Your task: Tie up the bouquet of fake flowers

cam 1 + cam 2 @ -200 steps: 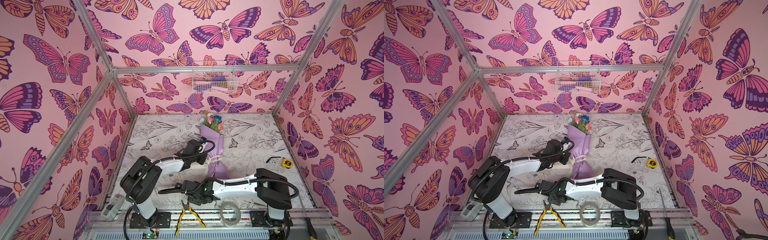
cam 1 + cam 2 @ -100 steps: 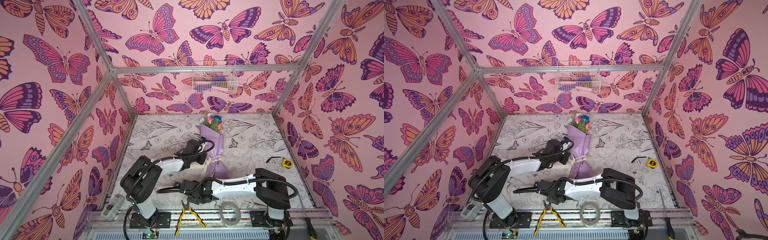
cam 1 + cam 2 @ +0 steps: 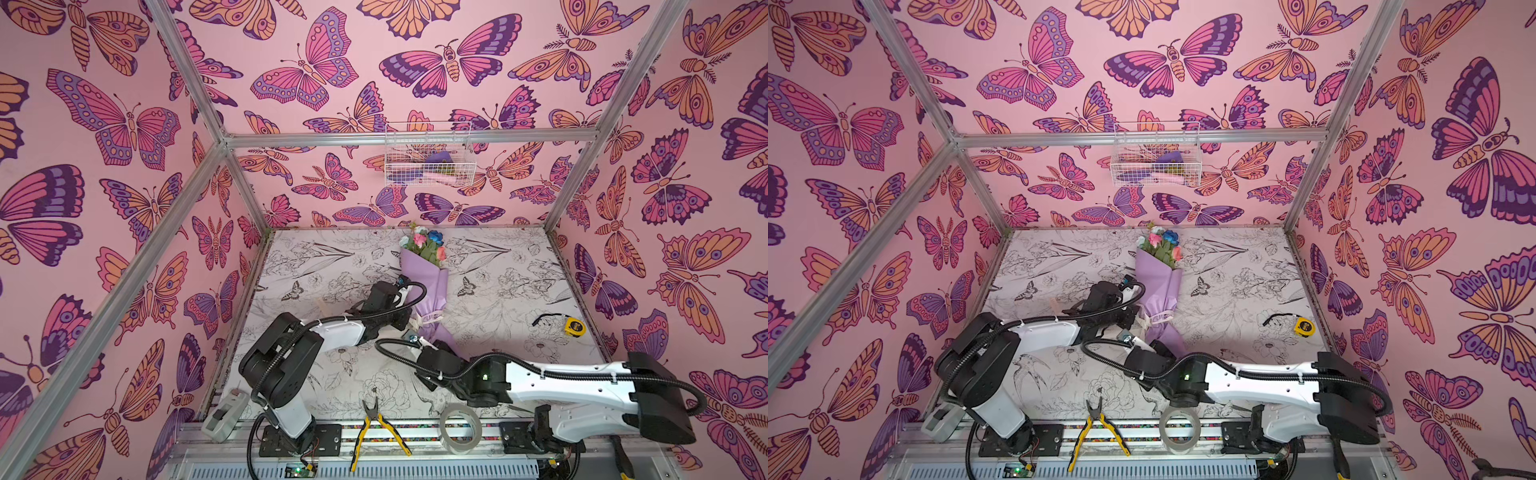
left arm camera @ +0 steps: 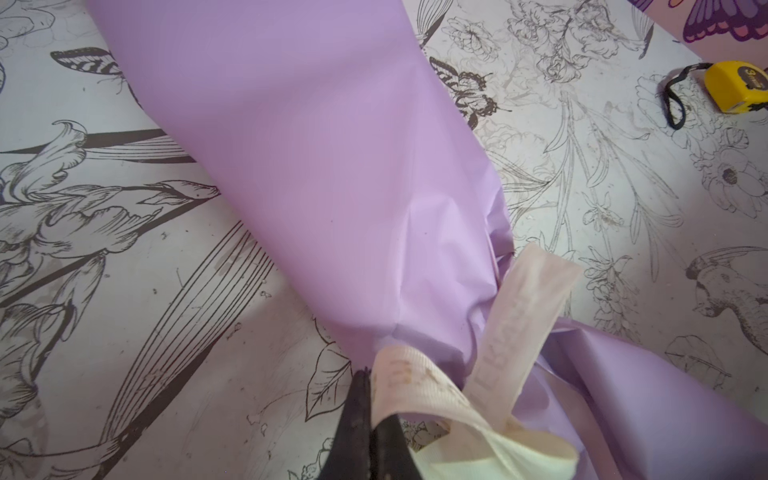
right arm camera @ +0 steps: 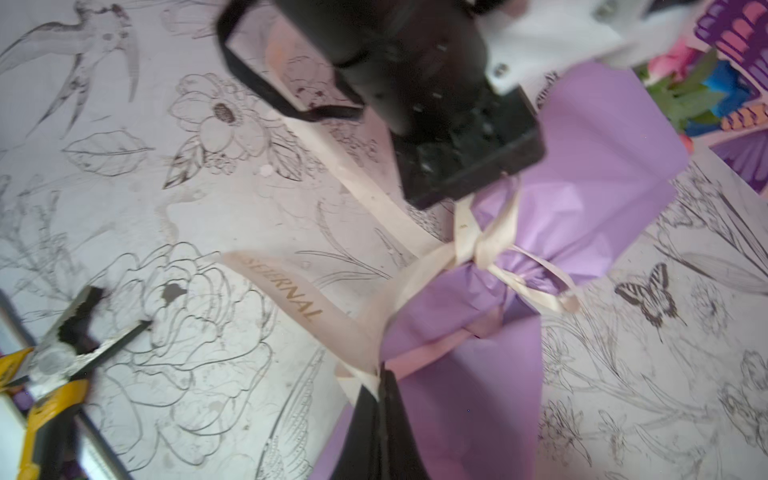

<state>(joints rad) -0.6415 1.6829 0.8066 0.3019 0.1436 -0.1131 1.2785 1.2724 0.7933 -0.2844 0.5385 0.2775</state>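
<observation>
Cream ribbon (image 5: 299, 300) clenched in left jaws and right jaws; fake flowers (image 5: 690, 93) blurred, partly hidden.

Light: bright, diffuse; shadows faint.
Top views: sharp, stretched toward edges.
Right wrist: blurred throughout.
Left wrist: nearest ribbon (image 4: 498, 438) soft.

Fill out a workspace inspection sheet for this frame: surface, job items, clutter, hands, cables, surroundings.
Surface: table, line-drawn floral print, smudged.
Job's things: bouquet lies flat, fake flowers toward the back wall; ribbon wrapped round its narrow part.
Clutter: pliers, tape roll, tape measure.
Hands: left hand shut on ribbon; right hand shut on ribbon.
Cables: black hose loops beside the bouquet's lower end.
Surroundings: butterfly-print walls; wire basket on the back wall.
</observation>
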